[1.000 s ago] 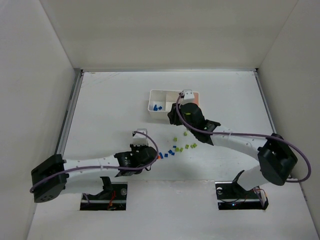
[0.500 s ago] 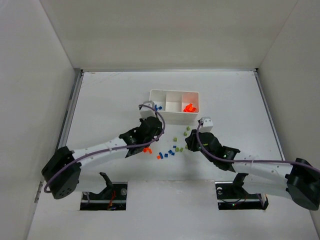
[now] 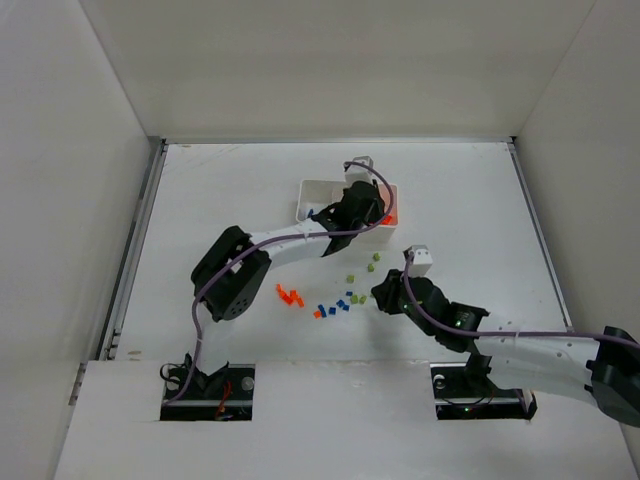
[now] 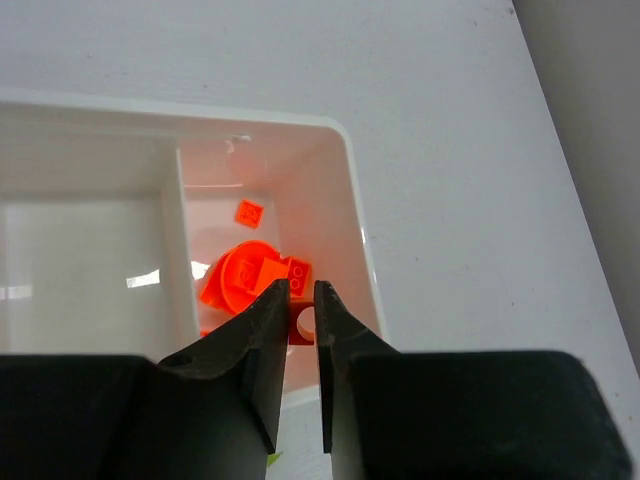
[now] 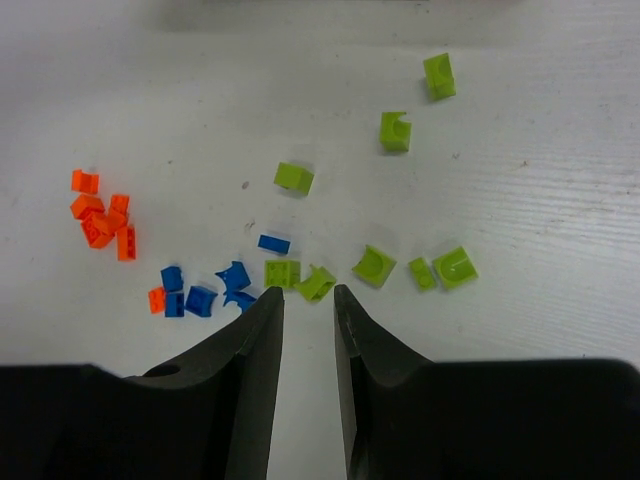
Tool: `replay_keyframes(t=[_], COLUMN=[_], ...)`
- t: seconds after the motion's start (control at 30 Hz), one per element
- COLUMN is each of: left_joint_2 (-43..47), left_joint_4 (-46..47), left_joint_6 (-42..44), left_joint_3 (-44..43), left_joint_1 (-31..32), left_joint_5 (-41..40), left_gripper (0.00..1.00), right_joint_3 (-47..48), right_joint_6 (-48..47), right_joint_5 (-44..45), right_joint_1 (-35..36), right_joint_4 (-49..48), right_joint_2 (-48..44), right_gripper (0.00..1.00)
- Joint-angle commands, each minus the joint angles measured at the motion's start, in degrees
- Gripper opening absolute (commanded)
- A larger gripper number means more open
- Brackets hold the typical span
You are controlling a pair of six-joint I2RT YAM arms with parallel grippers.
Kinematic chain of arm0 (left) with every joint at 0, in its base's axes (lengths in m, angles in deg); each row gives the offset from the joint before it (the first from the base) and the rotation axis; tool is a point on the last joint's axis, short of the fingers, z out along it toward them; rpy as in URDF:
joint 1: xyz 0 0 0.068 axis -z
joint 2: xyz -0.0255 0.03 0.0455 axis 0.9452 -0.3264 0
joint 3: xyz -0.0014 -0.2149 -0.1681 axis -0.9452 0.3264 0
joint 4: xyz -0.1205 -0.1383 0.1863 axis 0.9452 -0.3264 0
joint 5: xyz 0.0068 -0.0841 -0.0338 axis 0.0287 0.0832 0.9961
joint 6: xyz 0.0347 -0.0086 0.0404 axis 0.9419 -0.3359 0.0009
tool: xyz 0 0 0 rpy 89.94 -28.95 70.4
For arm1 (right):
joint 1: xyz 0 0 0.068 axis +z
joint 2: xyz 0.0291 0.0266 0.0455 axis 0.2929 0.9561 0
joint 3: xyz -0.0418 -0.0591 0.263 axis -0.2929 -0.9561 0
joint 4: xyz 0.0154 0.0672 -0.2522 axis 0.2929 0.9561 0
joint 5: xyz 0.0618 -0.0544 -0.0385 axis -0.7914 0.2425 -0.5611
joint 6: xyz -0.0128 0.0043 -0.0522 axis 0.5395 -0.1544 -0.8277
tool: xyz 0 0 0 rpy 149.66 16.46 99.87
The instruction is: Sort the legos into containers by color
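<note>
From above and behind the arm bases we are looking down on the whole table [image 3: 200, 200]. Our left wrist camera is hanging close over the tray's [image 4: 355, 210] end compartment. The right wrist camera is facing down, near, on scattered legos [image 5: 290, 272] that the top view is sharing.

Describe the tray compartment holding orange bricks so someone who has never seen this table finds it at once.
On the white table, look toward the far wall for the small white tray of three square compartments in a row. Take the right-end compartment, under the left gripper, which pinches an orange brick. It alone holds orange bricks; its neighbour looks bare.
</note>
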State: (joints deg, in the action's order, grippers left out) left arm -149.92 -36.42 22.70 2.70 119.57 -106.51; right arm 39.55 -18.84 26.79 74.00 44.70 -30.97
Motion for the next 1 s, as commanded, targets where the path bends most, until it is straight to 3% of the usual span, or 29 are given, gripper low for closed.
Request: replay_keyframes(t=[0.0,0.1,0.2,0.43,0.6,0.97], left_joint_2=[-2.9,-4.2,-1.3,13.5,24.9,46.6], left_joint_4=[-0.8,-2.1,-1.4,1.3,2.2,-1.8], left_joint_6=[1.3,1.3,1.7,2.4,3.2,-0.4], left_joint_3=[-7.0,-9.3,-6.9,8.9,22.3,44.6], left_joint_1=[-0.3,-0.9,-1.5,-3.5,-3.1,1.1], left_joint_5=[1.6,1.5,1.2,-0.6,-3.3,-11.0], left_gripper=[0.18,0.35,0.45,0.43,0.43,0.43], right_joint_3=[0.2,0.7,2.0,3.5,6.6,13.8], right_joint_6=[0.8,0.6,-0.7,-1.6,-2.7,-8.0], right_joint_5=[1.1,0.4,-1.8,-8.3,-7.6,0.2], right_joint_1=[1.2,2.2,4.3,10.1,10.9,9.0], right_joint_4=[-0.5,-0.7,-1.0,-4.0,-4.8,-2.6], right_joint_2=[-0.9,-1.0,1.3,11.8,18.8,29.7], right_gripper=[0.33,0.34,0.37,0.45,0.53,0.50])
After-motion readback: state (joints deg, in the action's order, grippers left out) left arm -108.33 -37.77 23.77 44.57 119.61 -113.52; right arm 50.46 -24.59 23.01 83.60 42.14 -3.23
